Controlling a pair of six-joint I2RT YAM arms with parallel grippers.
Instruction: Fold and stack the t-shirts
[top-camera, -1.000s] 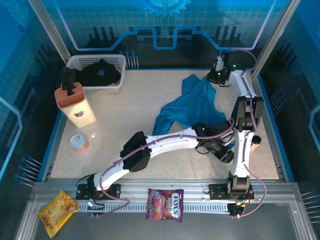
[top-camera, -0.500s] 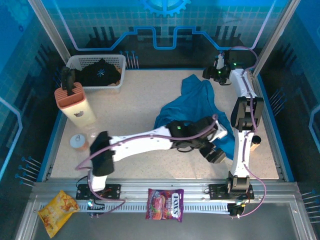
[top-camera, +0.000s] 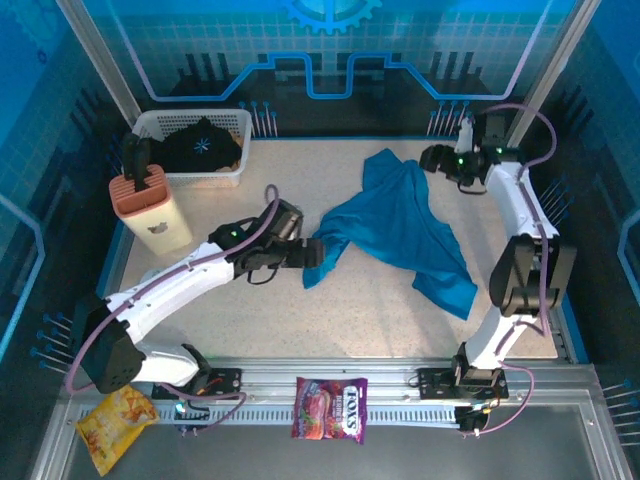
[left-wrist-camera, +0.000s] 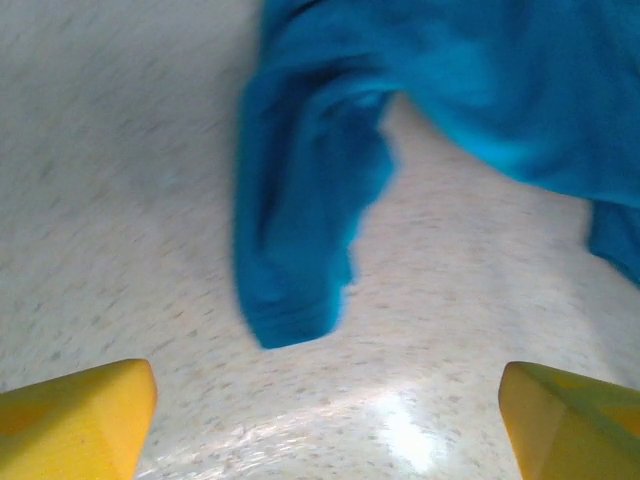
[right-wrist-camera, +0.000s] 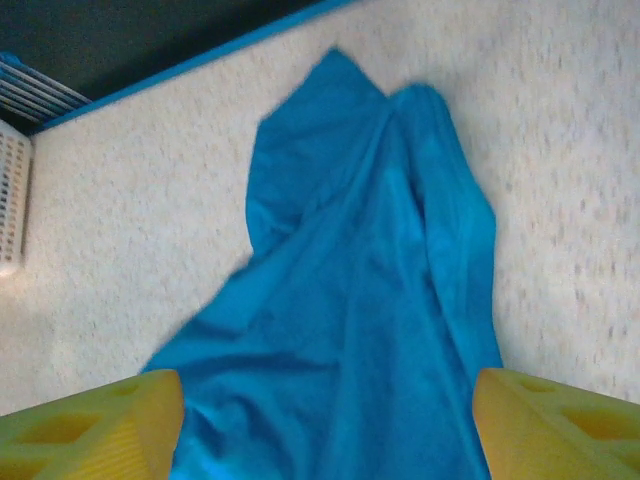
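Observation:
The teal-blue t-shirt (top-camera: 400, 225) lies crumpled and spread on the table right of centre. Its left sleeve (left-wrist-camera: 300, 230) rests on the tabletop just ahead of my left gripper (left-wrist-camera: 325, 430), which is open and empty; in the top view that gripper (top-camera: 303, 252) is at the shirt's left tip. My right gripper (top-camera: 435, 158) hovers at the shirt's far right corner, open, with the cloth (right-wrist-camera: 370, 300) spread below its yellow fingertips (right-wrist-camera: 90, 425). The black t-shirt (top-camera: 200, 148) with a pale starburst sits bunched in the white basket (top-camera: 240, 122) at the back left.
An orange-and-cream container (top-camera: 150, 205) stands at the left edge in front of the basket. Two snack bags (top-camera: 328, 408) (top-camera: 115, 420) lie on the front rail. Blue walls ring the table; the basket corner (right-wrist-camera: 10, 200) shows left of the shirt.
Both grippers have opened and let go of the teal shirt, which now lies flatter. The left arm has swung from the near right to the shirt's left sleeve; the right gripper has shifted slightly right.

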